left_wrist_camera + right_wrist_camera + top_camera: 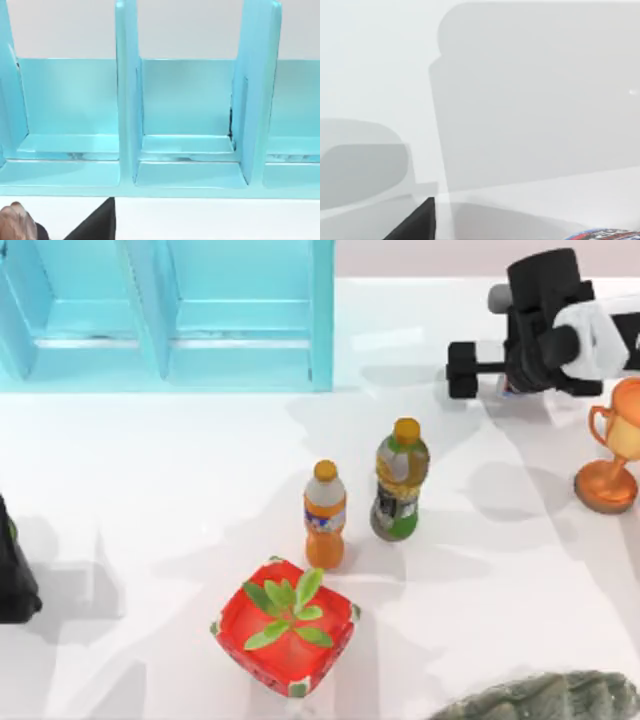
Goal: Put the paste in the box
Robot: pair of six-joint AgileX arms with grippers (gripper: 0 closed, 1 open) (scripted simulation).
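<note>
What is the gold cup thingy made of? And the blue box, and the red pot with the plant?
The trophy looks like shiny orange-gold metal or plated plastic, going by its bright glints. The box seems to be smooth, glossy painted wood or plastic, with soft reflections on its floor. The red pot looks like glossy glazed ceramic or plastic.
</note>
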